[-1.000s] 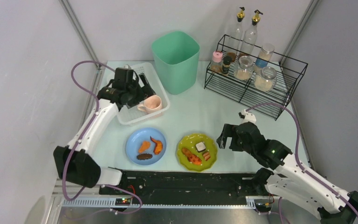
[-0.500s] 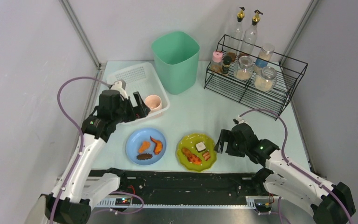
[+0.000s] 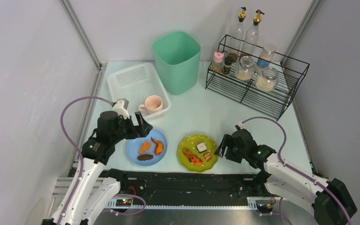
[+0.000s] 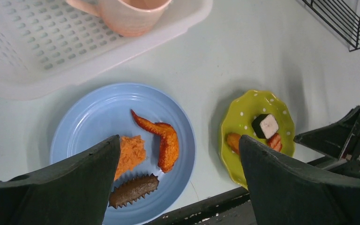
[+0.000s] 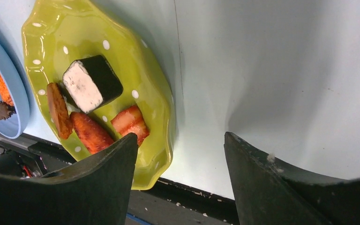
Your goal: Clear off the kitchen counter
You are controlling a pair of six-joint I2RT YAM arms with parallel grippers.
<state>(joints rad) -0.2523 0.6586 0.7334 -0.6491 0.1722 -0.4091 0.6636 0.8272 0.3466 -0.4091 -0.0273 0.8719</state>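
Flat, glossy, pale-mint rectangular counter (image 3: 192,108): long axis unclear. Left gripper (image 4: 179,140) fingers spread above round blue plate (image 4: 89,122). Right gripper (image 5: 179,137) fingers spread beside scalloped green plate (image 5: 51,42).

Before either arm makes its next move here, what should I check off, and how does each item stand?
1. Left gripper open and empty: ok.
2. Right gripper open and empty: ok.
3. Round blue plate lies below left gripper: ok.
4. Scalloped green dotted plate rim lined up in right gripper's gap: ok.
5. Both plates, on pale glossy kitchen counter, free of food: not ok.
6. Pink mug inside white perforated basket: ok.
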